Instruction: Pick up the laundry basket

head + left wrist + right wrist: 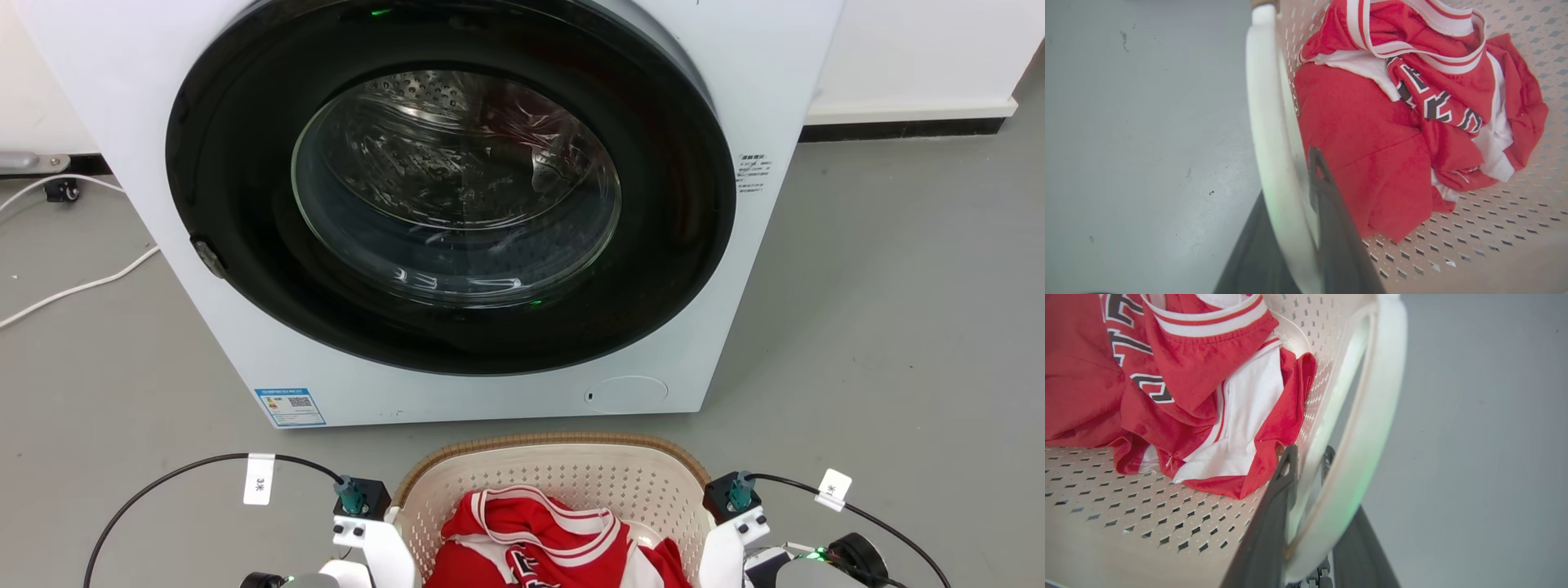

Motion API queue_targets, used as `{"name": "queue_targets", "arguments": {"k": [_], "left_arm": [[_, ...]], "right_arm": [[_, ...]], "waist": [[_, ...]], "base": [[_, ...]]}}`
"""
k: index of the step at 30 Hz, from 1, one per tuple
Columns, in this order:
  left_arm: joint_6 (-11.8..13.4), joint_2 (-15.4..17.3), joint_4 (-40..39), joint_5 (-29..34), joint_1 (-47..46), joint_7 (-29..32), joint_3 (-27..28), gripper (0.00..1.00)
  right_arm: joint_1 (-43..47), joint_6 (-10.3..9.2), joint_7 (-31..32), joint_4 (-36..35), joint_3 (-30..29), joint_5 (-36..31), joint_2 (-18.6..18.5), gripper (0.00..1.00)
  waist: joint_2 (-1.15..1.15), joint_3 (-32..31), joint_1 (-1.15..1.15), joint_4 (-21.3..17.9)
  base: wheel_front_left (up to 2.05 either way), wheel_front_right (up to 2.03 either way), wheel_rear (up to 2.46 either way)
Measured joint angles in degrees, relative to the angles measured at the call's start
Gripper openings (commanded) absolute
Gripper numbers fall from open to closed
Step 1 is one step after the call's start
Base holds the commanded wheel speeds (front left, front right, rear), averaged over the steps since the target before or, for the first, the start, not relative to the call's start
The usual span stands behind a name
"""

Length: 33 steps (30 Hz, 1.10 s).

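Straight ahead washing machine (759, 269) was seen, white, with round dark door (237, 245) closed and drum visible through glass. Just before it laundry basket (563, 478) was placed, with red and white jersey (531, 539) crumpled inside. At left, white cable (77, 286) was laid on floor (898, 343), grey and smooth. Behind, white wall with dark skirting (898, 129) was seen. White loop handle (1265, 102) was clamped by left gripper (1290, 192), one finger inside, one outside. Opposite handle (1372, 416) was clamped same way by right gripper (1308, 457). Whether basket was lifted could not be told.
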Motion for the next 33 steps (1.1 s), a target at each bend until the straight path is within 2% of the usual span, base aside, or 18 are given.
{"name": "queue_targets", "arguments": {"k": [33], "left_arm": [[0.0, -0.1, 1.1, -6.6, -0.3, -1.3, -6.7, 0.00]], "right_arm": [[-0.7, 0.00, -0.6, 0.7, 9.6, 9.6, -1.0, 0.00]], "waist": [[0.00, -0.9, 0.01, -0.2]], "base": [[0.00, 0.00, 0.00]]}}
